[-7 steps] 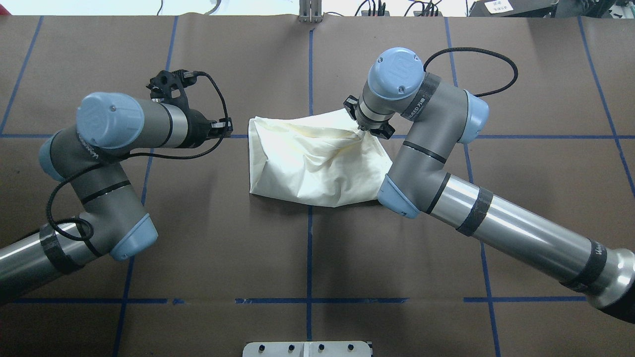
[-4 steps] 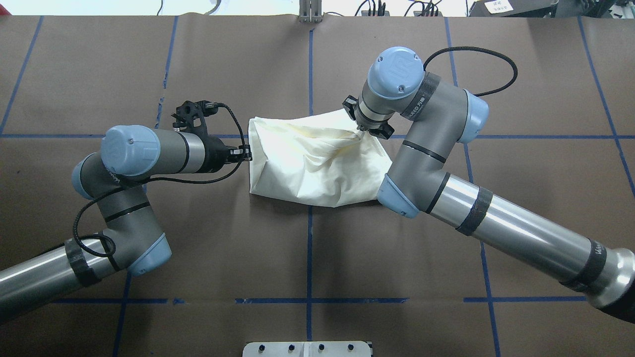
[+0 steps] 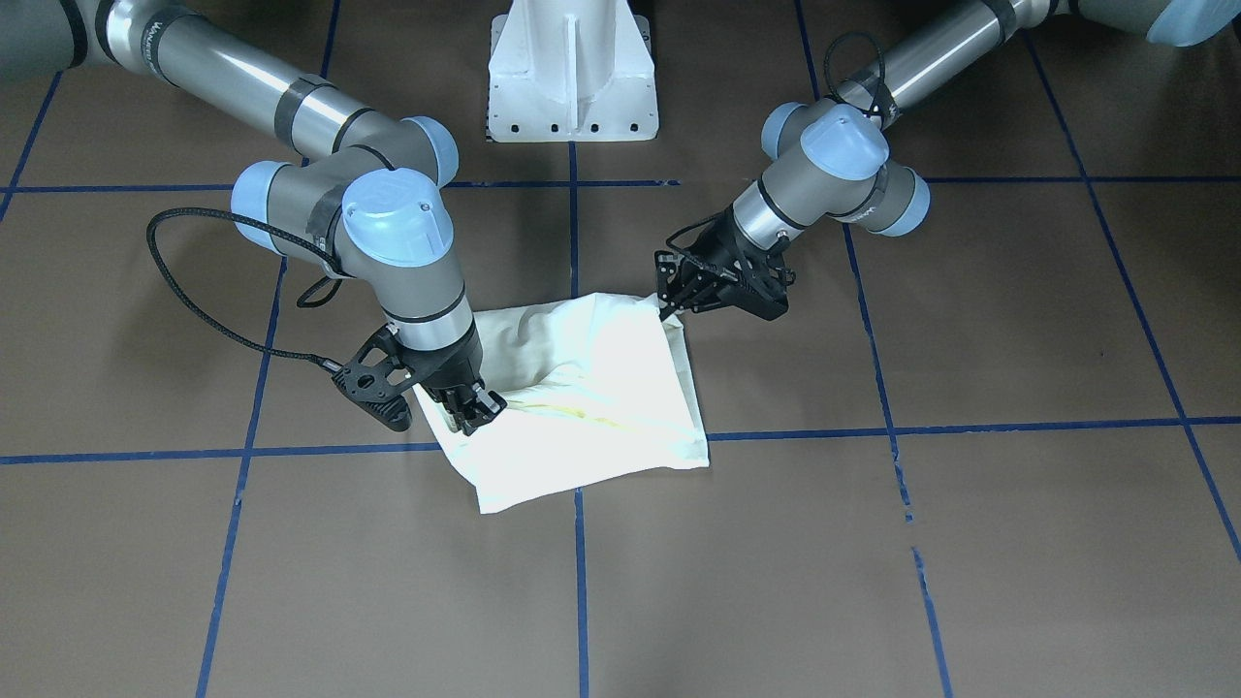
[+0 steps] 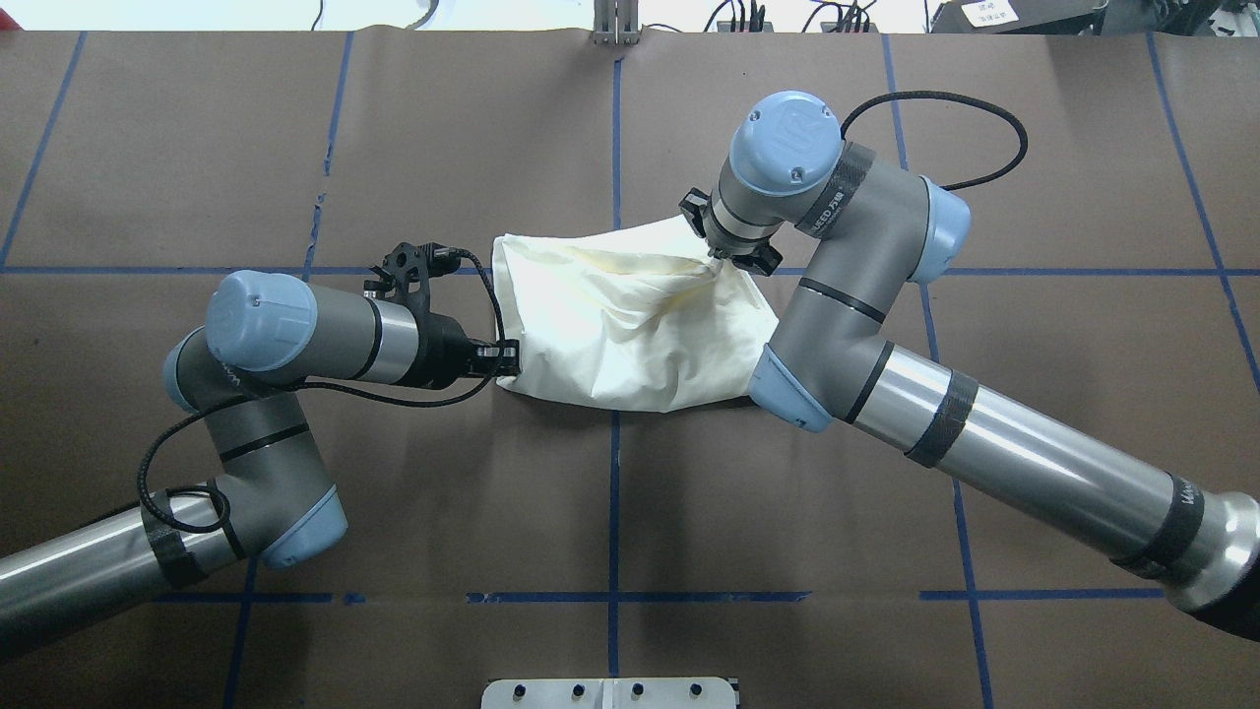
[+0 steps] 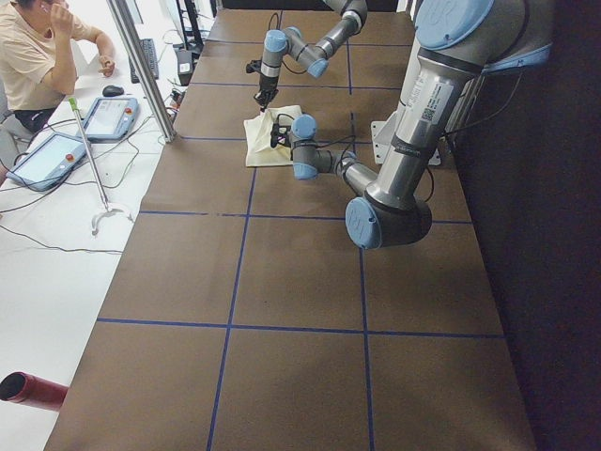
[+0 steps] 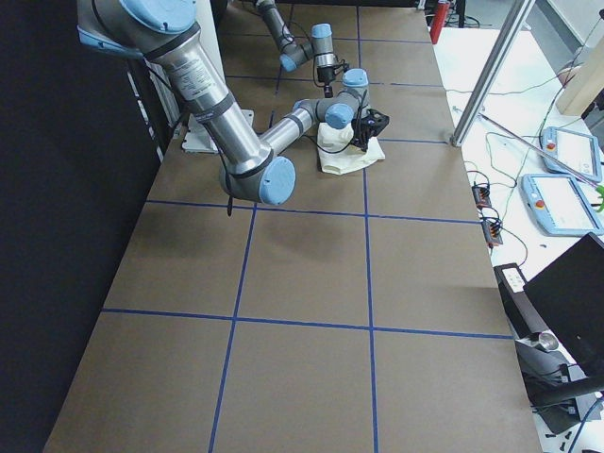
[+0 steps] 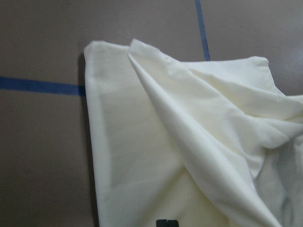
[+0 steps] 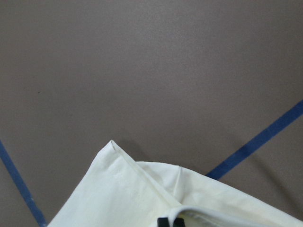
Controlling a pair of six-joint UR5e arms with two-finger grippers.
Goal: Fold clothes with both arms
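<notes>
We see a brown paper-covered table (image 4: 443,492) crossed by blue tape lines (image 4: 612,512); beside it, a beige-shirted seated person (image 5: 28,58) and two grey tablets (image 5: 108,117).

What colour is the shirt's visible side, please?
The shirt is plain cream-white, no print showing; clearest in the overhead view.

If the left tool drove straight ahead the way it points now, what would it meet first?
The cream-white cotton shirt. The left tool points at the shirt's corner nearest to it, and nothing shows between them. From these views I cannot tell whether its tips are touching the cloth or just short of it.
</notes>
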